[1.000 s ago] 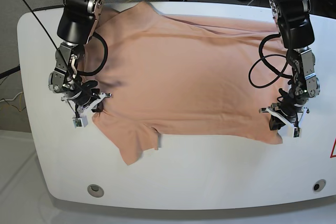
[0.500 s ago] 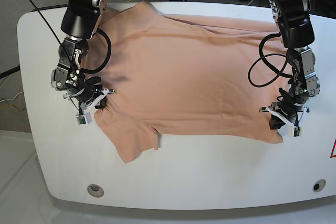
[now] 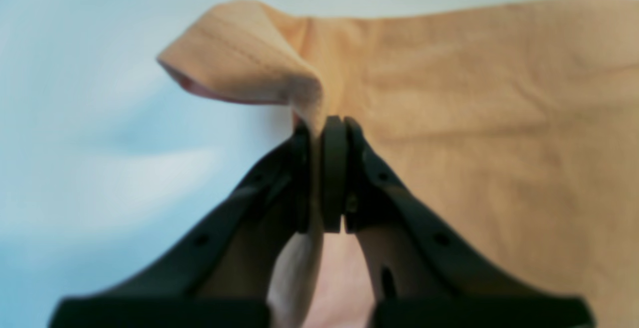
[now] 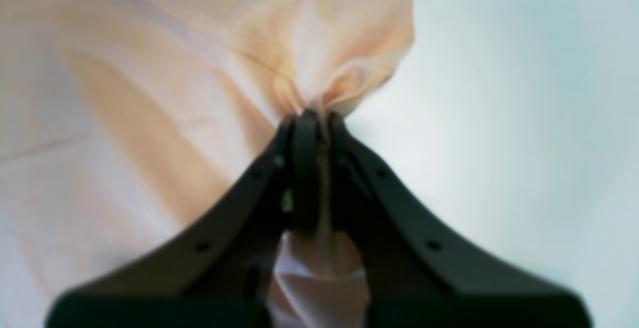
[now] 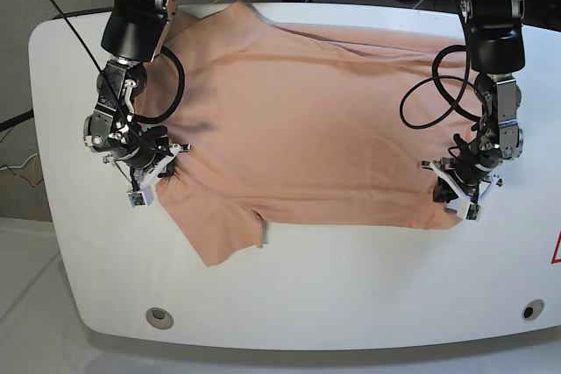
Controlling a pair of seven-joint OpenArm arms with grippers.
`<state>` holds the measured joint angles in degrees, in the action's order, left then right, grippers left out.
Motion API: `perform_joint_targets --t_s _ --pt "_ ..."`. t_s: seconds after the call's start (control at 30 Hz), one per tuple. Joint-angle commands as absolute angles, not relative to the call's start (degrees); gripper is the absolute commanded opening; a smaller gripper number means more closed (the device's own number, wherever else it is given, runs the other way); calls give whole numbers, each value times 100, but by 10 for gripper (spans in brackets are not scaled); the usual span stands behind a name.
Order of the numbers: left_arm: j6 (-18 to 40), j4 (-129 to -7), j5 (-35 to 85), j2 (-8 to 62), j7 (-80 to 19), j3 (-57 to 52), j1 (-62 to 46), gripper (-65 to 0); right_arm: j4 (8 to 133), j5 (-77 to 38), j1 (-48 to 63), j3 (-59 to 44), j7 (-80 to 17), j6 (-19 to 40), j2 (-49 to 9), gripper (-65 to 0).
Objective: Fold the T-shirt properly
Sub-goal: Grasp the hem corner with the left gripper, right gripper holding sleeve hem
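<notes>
Both end effectors, left (image 3: 322, 133) and right (image 4: 317, 118), are closed on edges of the soft salmon-pink cotton T-shirt (image 5: 307, 120). They should lift together, evenly, so the cloth folds without wrinkles on the white desk (image 5: 351, 286).

No words, brand names or numbers can be read in any view. The only sign is a fragment of a red-outlined triangular warning mark (image 5: 556, 250) at the 3 o'clock edge of the white rounded table (image 5: 351, 286), cut off by the frame so that its inner symbol cannot be made out. A small tag (image 5: 263, 236) sticks out from the edge of the salmon-pink cotton T-shirt (image 5: 307, 120) toward 7 o'clock from the middle of the base view, but it is too small for any print to be legible. Both wrist views are blurred and show no lettering.
</notes>
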<state>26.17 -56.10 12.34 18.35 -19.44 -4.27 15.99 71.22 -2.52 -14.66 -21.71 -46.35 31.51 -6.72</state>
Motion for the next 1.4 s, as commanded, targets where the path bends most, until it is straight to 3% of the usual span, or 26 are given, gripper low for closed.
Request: perform_joint_targets --t_s 0.0,0.47,1.17,1.37 --pt "2615 -5710 1279 1956 -1833 -453 1684 -631 7626 -295 -1437 -2185 -4593 3169 -725 -650" --pt "2615 -5719 1270 2141 -1833 -435 1640 -632 8954 -295 -1068 -1815 -5112 3160 -734 -650" --pt "2624 -6413 901 2492 -1851 -426 1569 -632 9455 -303 -787 -1666 -5367 3134 -699 -650" --pt "3064 -6554 514 2448 -1851 -426 1578 -632 9815 -303 -822 -1666 -5587 3152 -699 -650"
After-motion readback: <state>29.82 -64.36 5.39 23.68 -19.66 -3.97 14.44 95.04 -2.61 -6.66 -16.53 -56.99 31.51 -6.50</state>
